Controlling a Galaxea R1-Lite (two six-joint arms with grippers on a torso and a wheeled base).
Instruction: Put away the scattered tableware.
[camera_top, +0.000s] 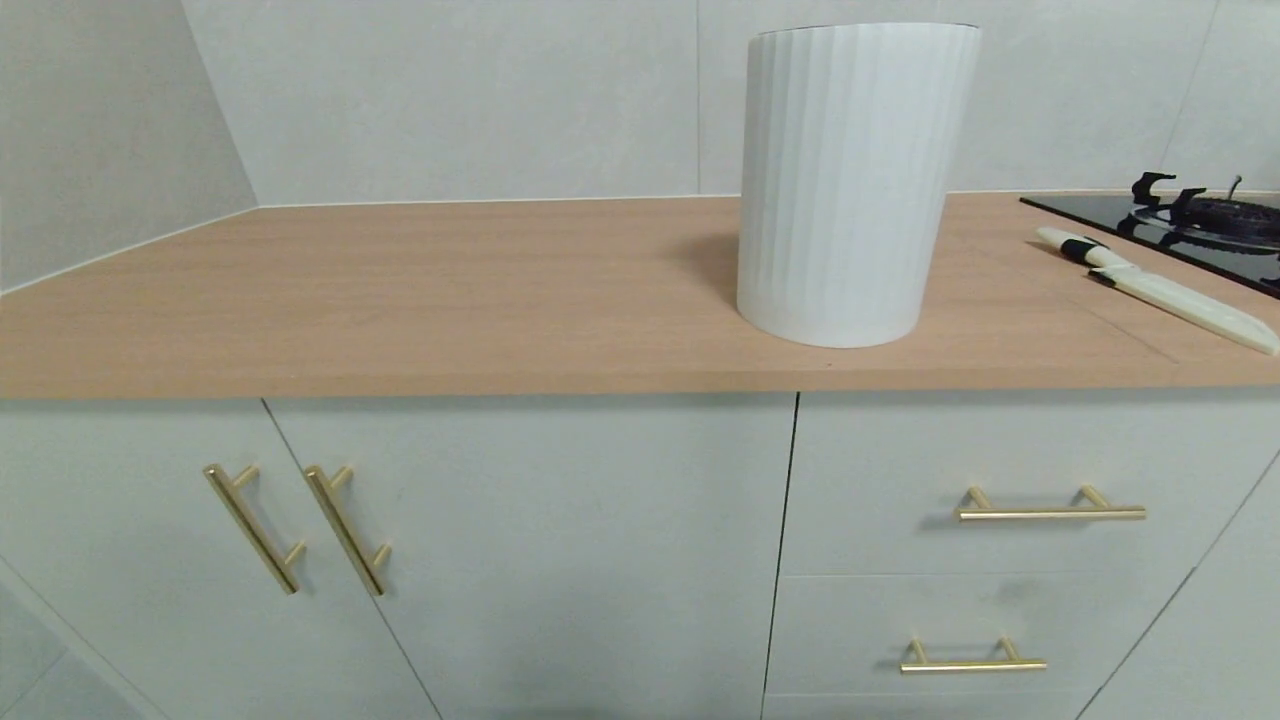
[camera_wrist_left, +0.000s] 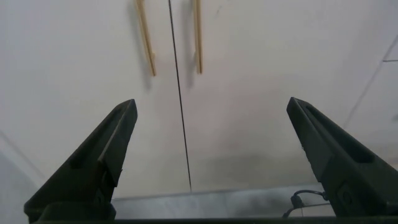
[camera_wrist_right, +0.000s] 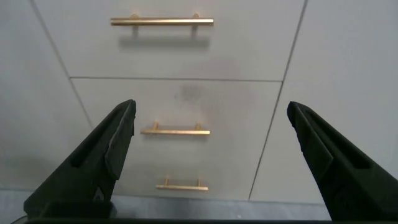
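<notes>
White ribbed holder (camera_top: 850, 190) upright on counter (camera_top: 400, 300), knife (camera_top: 1160, 290) lying flat at its 3 o'clock, near the hob (camera_top: 1200, 215), left gripper (camera_wrist_left: 210, 102) spread wide before cabinet doors (camera_wrist_left: 261, 93) — right gripper (camera_wrist_right: 210, 104) likewise, facing drawers (camera_wrist_right: 174, 99).

Left gripper (camera_wrist_left: 211, 104) faces a pale cabinet front w/ both dark fingers (camera_wrist_left: 99, 155) spread wide, nothing btwn them. Behind: two cabinet doors (camera_wrist_left: 81, 68) meeting at a thin dark vertical seam (camera_wrist_left: 180, 93). Two slim gold bar handles (camera_wrist_left: 146, 37), one per door, sit just beside the seam on either side, running approx. parallel to it. Past the doors' far edge, near the finger bases, is a grey band (camera_wrist_left: 205, 200), poss. floor; too dim to tell.
</notes>
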